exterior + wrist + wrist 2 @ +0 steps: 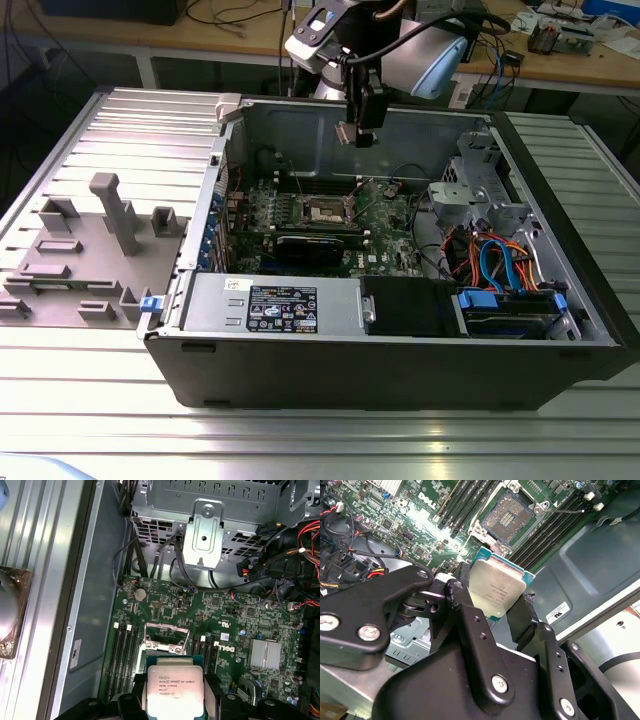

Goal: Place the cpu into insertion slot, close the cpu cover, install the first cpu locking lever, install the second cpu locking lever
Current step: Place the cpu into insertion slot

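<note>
Second wrist view: black fingers (465, 611) pinch the cpu (497, 585) by two opposite edges, so the gripper (489, 599) is closed on the chip, which sits tilted with its silver top facing the camera. Past it the insertion slot (512, 516) lies uncovered, dark centre bare, with memory slots (462, 507) tight along both sides. Exterior view: free air above the socket; the black expansion card (320, 245) is just beside it, the drive cage (480, 190) on the exterior view's right. The arm (400, 45) hangs over the far wall of the case (400, 370), wrist pointing straight down, chip well above the board.
</note>
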Robot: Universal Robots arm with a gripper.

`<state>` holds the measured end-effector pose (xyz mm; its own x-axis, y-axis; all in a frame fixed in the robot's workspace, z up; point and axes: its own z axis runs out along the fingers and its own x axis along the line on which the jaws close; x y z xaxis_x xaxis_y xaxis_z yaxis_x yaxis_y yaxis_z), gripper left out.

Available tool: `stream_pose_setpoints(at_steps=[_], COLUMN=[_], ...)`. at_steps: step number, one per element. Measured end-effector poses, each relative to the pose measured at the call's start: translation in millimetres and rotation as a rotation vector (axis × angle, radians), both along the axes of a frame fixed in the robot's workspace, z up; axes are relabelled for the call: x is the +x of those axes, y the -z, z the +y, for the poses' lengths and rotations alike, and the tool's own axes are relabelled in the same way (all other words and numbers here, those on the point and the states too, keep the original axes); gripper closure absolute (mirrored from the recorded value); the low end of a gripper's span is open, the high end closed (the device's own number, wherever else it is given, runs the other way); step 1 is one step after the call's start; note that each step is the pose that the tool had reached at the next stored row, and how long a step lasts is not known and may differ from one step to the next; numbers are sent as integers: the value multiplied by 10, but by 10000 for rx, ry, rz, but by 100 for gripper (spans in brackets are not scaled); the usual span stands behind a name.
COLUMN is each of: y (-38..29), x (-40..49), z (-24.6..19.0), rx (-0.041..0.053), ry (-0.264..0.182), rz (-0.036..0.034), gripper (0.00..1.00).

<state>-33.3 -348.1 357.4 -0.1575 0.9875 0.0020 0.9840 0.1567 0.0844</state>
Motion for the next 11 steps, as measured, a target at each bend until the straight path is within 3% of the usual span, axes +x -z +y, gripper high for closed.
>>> stream_pose_setpoints(at_steps=[6,11], y=[2,8], x=[0,0], z=[0,0], rx=[-20,-93], ry=[13,96], rz=[-1,-7], gripper=[46,46])
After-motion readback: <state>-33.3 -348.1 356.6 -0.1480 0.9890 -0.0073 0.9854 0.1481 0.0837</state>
